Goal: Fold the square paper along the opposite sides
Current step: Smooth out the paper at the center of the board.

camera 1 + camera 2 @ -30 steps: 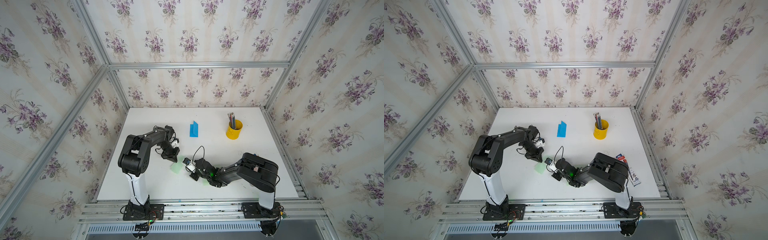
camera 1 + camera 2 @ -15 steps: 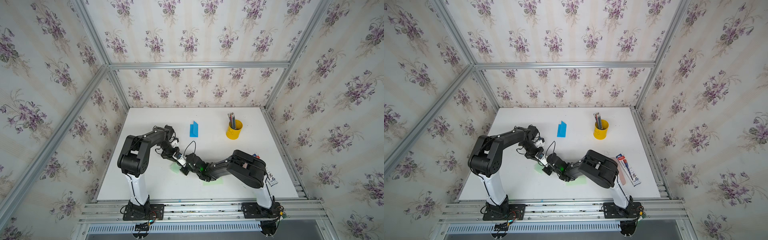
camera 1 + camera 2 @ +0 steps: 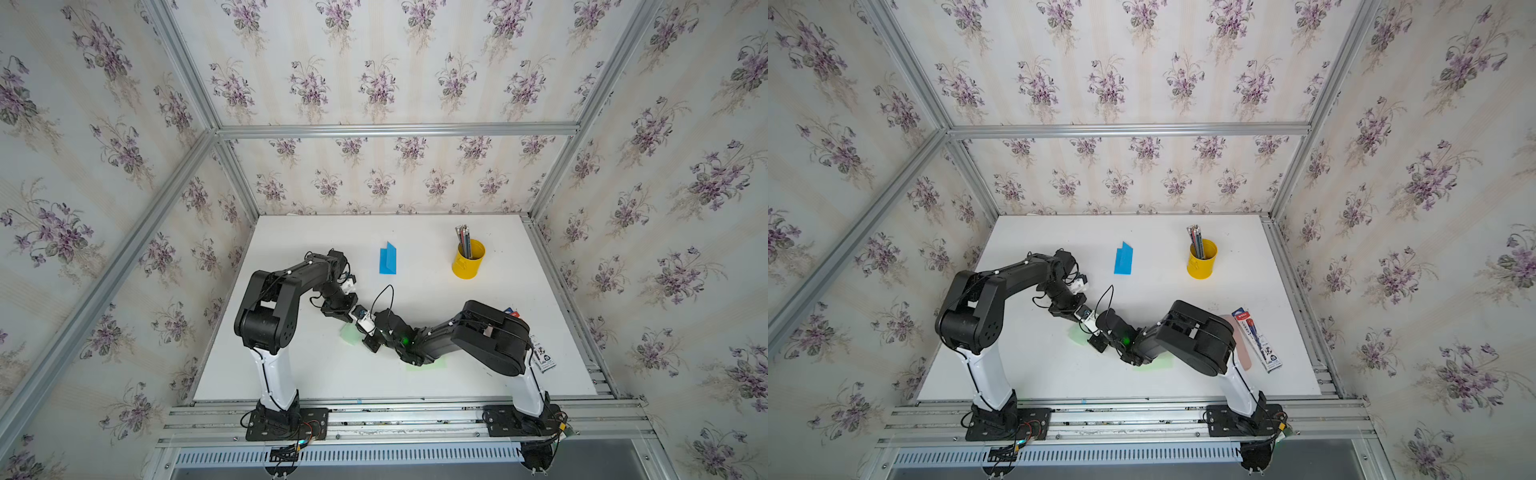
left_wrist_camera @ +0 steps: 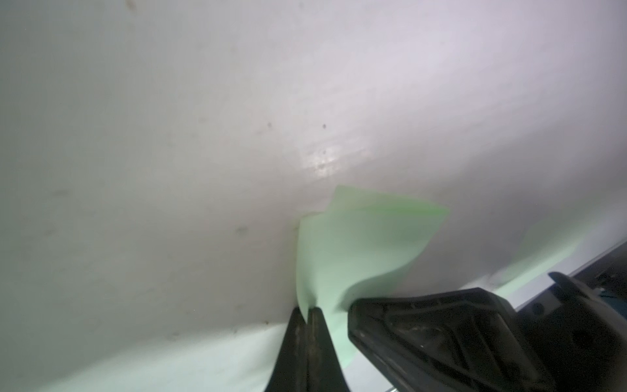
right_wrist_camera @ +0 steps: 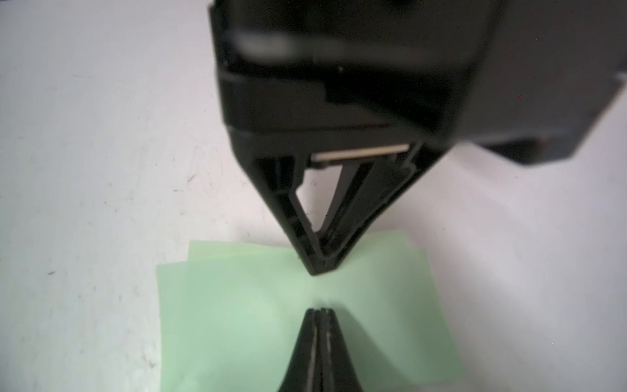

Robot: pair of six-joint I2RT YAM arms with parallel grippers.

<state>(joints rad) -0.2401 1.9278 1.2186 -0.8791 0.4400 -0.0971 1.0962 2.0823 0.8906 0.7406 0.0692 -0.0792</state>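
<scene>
The square paper (image 5: 271, 315) is pale green and lies folded over on the white table (image 3: 436, 299), its two layers slightly askew. It also shows in both top views (image 3: 347, 334) (image 3: 1076, 334). My left gripper (image 4: 307, 310) is shut on one edge of the paper (image 4: 356, 251), which lifts away from the table there. My right gripper (image 5: 320, 310) is shut with nothing between its fingers, and its tips rest on top of the sheet. The left fingertips (image 5: 319, 266) stand just opposite it. In a top view the two grippers meet over the paper, left (image 3: 351, 319) and right (image 3: 360, 332).
A second pale green sheet (image 3: 428, 365) lies under my right forearm. A blue folded paper (image 3: 387, 259) and a yellow cup of pencils (image 3: 468, 259) stand farther back. A pencil packet (image 3: 1258, 340) lies on a pink pad (image 3: 1245, 353) at the right edge.
My right arm has shifted slightly left, its shut gripper still at the green paper, across from the left gripper. The left arm has barely moved.
</scene>
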